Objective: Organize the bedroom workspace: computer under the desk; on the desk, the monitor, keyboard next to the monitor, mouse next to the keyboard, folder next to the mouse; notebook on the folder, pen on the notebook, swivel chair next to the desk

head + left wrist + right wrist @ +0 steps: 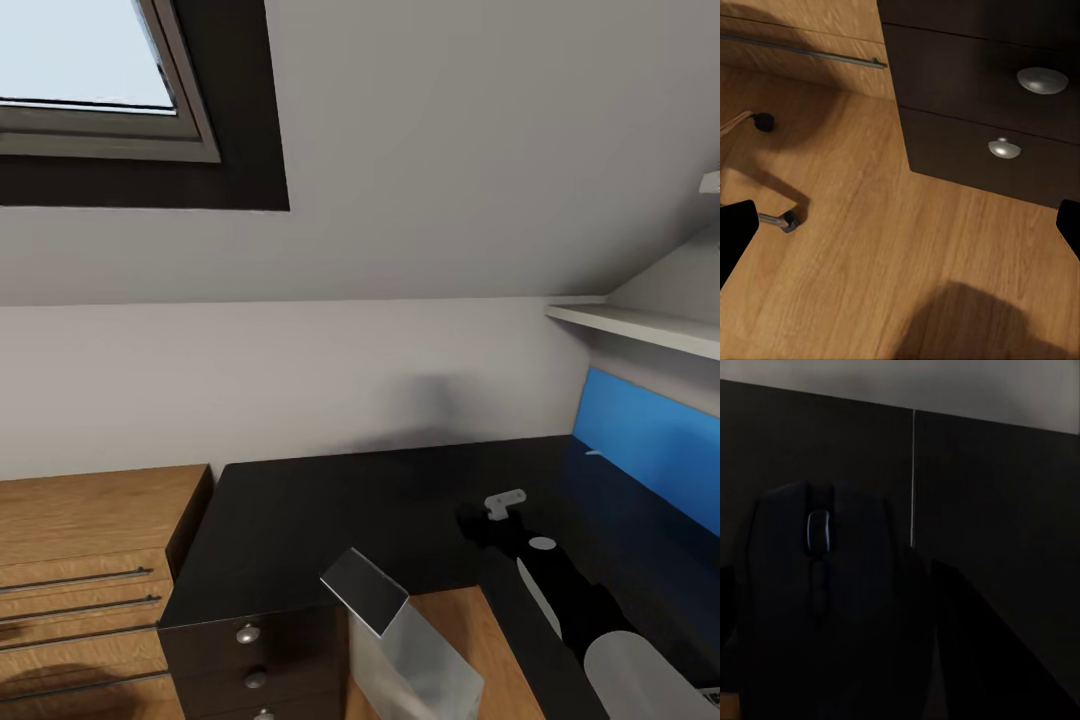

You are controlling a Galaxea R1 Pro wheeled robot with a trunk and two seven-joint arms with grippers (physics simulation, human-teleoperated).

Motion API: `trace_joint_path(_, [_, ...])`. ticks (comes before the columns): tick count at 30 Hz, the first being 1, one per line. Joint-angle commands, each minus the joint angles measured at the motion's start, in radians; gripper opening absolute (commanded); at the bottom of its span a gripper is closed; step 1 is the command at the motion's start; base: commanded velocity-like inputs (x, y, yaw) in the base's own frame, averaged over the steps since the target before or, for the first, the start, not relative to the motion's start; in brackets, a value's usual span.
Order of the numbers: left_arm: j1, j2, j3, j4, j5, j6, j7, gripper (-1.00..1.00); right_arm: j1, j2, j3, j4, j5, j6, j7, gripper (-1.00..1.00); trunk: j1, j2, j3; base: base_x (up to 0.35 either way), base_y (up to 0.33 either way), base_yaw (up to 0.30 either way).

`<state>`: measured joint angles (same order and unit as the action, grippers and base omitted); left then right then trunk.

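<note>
Mouse [817,585] clamped in right claw [478,522] over desk [330,510]; left claw [900,225] spread wide, holding nothing, above floor.

Benches: one long black L-shaped bench [330,510] with a blue back panel [650,440].
Round silver knobs on its drawer unit: three in the head view [247,633], two in the left wrist view [1042,79].
Small dark rounded computer mice: one [821,585].
Light wooden chests with long bar handles: one [90,500].
Bar handles on it: three [75,579].
Light-grey box-shaped tower cases: one [400,640].
Windows: one [90,70].
White wall shelves: two [640,325].
Chair casters: two [789,220].
</note>
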<state>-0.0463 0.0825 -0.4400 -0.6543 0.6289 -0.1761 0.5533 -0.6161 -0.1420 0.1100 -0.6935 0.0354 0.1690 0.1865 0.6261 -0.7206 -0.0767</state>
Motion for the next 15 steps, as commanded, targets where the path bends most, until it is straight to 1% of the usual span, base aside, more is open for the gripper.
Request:
trace_joint_path(1, [-0.001,0.002,-0.008,-0.001,0.011,-0.006,0.007,1.00,-0.001,-0.001,0.002,-0.002,0.000,0.006,0.001,-1.00,0.000,-0.002,-0.002,0.000,0.000,0.000])
trace_joint_path(5, [-0.001,0.002,-0.008,-0.001,0.011,-0.006,0.007,1.00,-0.001,0.000,0.003,-0.001,-0.001,0.006,0.002,-1.00,0.000,-0.002,-0.002,0.000,-0.006,0.000])
trace_joint_path(7, [-0.001,0.002,-0.007,-0.001,0.011,-0.006,0.007,1.00,-0.001,0.001,0.003,-0.001,-0.002,0.007,0.002,-1.00,0.000,-0.002,-0.002,0.000,-0.127,0.000])
trace_joint_path(12, [-0.001,0.002,-0.007,-0.001,0.011,-0.006,0.007,1.00,-0.001,0.002,0.003,0.000,-0.003,0.010,0.002,-1.00,0.000,-0.002,-0.002,0.000,-0.284,0.009])
trace_joint_path(15, [-0.001,0.002,-0.007,0.000,0.012,-0.006,0.007,1.00,-0.001,0.002,0.004,0.001,-0.004,0.013,0.002,-1.00,0.000,-0.002,-0.002,0.000,-0.252,0.076])
